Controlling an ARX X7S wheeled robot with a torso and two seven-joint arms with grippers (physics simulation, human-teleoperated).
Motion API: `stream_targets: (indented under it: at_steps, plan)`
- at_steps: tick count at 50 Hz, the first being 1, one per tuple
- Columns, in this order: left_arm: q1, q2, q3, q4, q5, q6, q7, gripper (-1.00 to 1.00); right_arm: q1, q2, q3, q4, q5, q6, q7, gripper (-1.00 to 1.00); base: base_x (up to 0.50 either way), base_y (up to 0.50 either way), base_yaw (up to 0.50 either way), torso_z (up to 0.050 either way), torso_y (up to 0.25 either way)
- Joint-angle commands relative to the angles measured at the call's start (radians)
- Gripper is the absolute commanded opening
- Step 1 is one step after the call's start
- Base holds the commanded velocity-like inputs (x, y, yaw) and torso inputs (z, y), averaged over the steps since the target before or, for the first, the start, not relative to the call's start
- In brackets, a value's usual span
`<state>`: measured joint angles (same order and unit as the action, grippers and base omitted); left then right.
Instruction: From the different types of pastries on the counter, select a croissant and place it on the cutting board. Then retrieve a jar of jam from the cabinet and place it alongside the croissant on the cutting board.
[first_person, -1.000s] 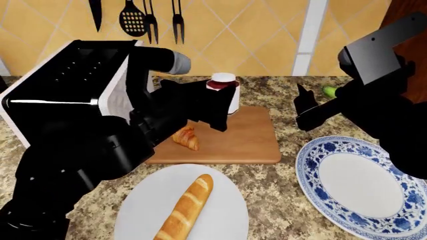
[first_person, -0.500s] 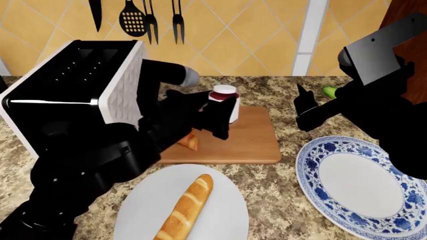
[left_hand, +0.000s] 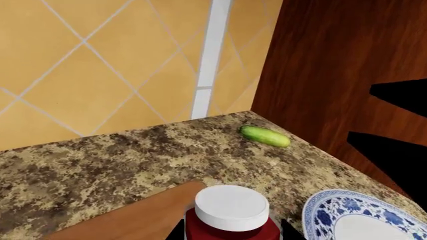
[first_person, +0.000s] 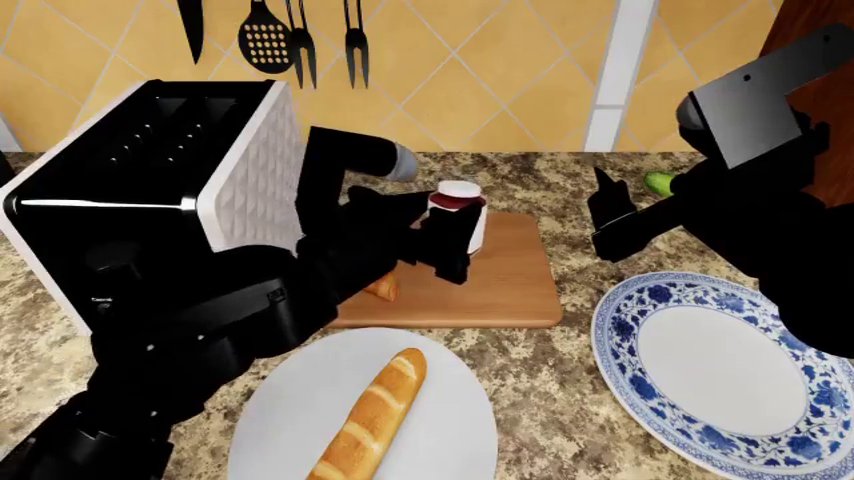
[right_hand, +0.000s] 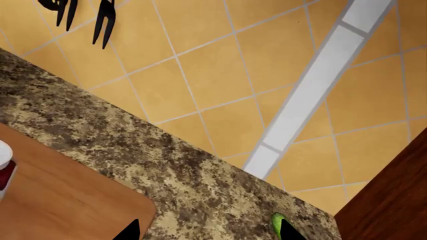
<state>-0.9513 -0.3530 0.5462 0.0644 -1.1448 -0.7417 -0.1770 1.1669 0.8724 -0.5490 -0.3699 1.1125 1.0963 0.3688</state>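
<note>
Presently, the scene as the head view and both wrist views gave it:

Left claw (first_person: 447, 245): sat at the centre of the head view, over the cutting board, with its dark fingers on either side of the jar of jam; whether they pressed the jar or stood just off it could not be told.
Jar of jam (first_person: 457, 215): stood upright on the far part of the cutting board, whitish lid up, dark red shoulder showing; in the left wrist view it filled the bottom centre of the frame (left_hand: 231, 212), between the two fingertips.
Cutting board (first_person: 514, 275): lay flat on the desk in the middle of the head view, its near left part hidden by the left arm.
Croissant (first_person: 384, 288): lay on the board's near left part, only a small golden end showing past the arm.
Baguette (first_person: 371, 415): lay on a plain white plate (first_person: 447, 440) at the bottom centre, near the board's front edge.
Right claw (first_person: 617, 222): hovered right of the board, above the desk, holding nothing; its two fingertips showed well apart in the right wrist view.
Blue-patterned plate (first_person: 627, 330): sat at the lower right.
Cucumber (left_hand: 265, 136): lay on the desk (left_hand: 100, 160) by the wooden cabinet side.
Toaster (first_person: 147, 170): stood at the left.
</note>
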Motion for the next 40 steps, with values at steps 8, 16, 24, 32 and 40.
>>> stream_targets:
  at_steps: [8, 16, 24, 32, 40]
  plan:
    - [-0.014, 0.016, 0.017, -0.030, -0.002, 0.003, 0.000, -1.00, 0.000, 0.001, -0.006, 0.008, -0.009, -0.009, -0.009, 1.00, 0.00, 0.00, 0.00, 0.000, 0.001]
    - [-0.014, 0.017, 0.021, -0.030, -0.002, 0.003, 0.000, -1.00, -0.002, 0.003, -0.005, 0.007, -0.005, -0.010, -0.006, 1.00, 0.00, 0.00, 0.00, 0.001, 0.000]
    - [-0.012, 0.017, 0.024, -0.023, -0.007, 0.001, -0.006, 1.00, -0.005, 0.003, -0.004, 0.005, -0.001, -0.010, -0.002, 1.00, 0.00, 0.00, 0.00, 0.000, 0.001]
    - [-0.012, 0.017, 0.026, -0.020, -0.010, 0.001, -0.009, 1.00, -0.006, 0.004, -0.004, 0.006, 0.000, -0.012, -0.001, 1.00, 0.00, 0.00, 0.00, 0.000, 0.000]
    - [-0.016, 0.017, 0.023, -0.012, -0.017, 0.000, -0.017, 1.00, -0.003, 0.006, -0.004, 0.006, 0.003, -0.010, 0.000, 1.00, 0.00, 0.00, 0.00, 0.000, 0.000]
